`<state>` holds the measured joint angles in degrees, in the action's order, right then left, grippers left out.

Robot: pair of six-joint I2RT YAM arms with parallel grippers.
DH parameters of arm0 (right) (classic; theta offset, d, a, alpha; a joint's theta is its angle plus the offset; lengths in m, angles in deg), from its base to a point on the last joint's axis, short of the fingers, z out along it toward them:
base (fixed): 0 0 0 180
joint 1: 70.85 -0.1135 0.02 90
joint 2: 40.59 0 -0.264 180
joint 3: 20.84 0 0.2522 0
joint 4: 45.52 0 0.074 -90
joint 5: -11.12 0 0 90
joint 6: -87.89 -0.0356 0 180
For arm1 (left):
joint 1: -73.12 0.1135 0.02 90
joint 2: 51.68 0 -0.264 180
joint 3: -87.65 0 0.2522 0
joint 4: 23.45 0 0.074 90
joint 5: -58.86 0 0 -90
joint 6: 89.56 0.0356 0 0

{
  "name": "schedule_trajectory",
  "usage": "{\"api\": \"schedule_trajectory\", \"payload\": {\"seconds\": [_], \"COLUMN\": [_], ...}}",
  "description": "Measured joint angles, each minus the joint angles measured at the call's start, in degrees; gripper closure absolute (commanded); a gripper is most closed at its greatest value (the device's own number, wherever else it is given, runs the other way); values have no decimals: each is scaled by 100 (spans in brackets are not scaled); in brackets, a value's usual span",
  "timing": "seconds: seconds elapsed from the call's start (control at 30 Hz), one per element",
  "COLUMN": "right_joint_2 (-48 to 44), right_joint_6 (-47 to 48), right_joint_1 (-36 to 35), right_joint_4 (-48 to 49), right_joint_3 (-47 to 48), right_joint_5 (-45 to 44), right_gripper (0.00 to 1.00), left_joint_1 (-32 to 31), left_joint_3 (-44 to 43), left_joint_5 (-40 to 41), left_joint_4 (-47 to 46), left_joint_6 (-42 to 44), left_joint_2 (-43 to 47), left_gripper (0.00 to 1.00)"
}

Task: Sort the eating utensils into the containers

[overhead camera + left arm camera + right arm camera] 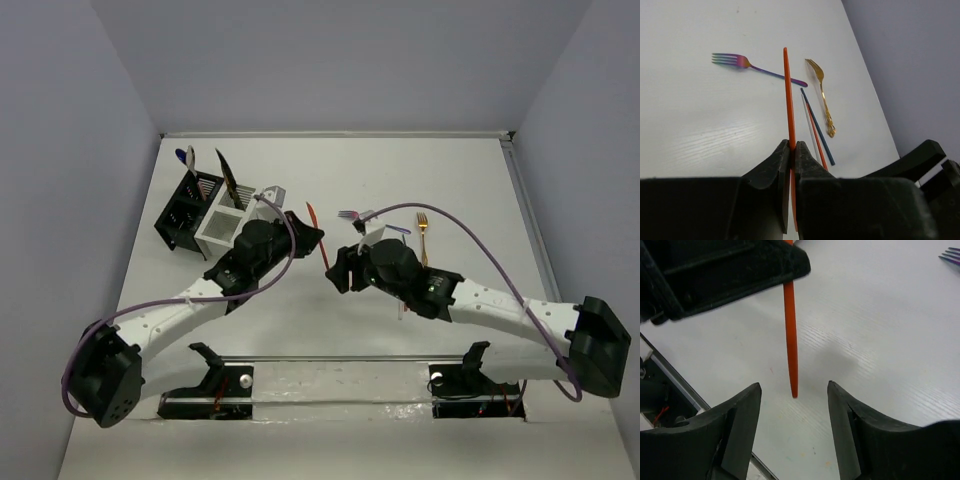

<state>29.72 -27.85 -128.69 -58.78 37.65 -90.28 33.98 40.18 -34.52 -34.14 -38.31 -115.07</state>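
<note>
White tabletop, centre of top view: left gripper [792,147] pinching orange stick [787,90]. Right gripper [794,386] spread wide, empty. Stick likely light, stiff, slick; hold mid-length.

Bright, even overhead light; soft shadows.
Faint grey shadow on the table [890,315] just beyond the right gripper [795,386], beside the orange stick [790,330]; left gripper [792,145] fingers [767,172] dark, slightly soft (pale sheen ahead of them).
</note>
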Motion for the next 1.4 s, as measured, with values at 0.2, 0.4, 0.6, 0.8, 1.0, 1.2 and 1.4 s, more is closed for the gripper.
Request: {"api": "schedule_trajectory", "payload": {"seconds": [0.2, 0.4, 0.6, 0.8, 1.0, 1.2, 1.4], "right_joint_2": [-839, -1733, -2284, -3121, -3104, -3053, -3086], "right_joint_6": [-48, -72, -111, -160, -212, -236, -236], "right_joint_1": [0, 0, 0, 0, 0, 0, 0], "right_joint_4": [9, 42, -140, -199, -184, -179, -170], "right_joint_3": [-437, -1078, -1832, -2181, -2221, -2236, -2286], "right_joint_5": [-116, -557, -1091, -1539, -1668, -1670, -1668], "right_gripper": [18, 19, 20, 20, 20, 20, 21], "left_joint_1": [26, 407, 1436, 1895, 2155, 2269, 2275], "left_joint_3": [-546, -1593, -2704, -3230, -3163, -2852, -2739], "left_joint_5": [841, 1716, 2109, 2815, 3418, 3744, 3810], "left_joint_4": [409, 728, 1012, 1231, 984, 549, 254], "left_joint_6": [319, 732, 1095, 1851, 2643, 3217, 3405], "left_joint_2": [-57, -505, -1187, -1598, -1792, -2022, -2400], "left_gripper": [100, 100, 100, 100, 100, 100, 100]}}
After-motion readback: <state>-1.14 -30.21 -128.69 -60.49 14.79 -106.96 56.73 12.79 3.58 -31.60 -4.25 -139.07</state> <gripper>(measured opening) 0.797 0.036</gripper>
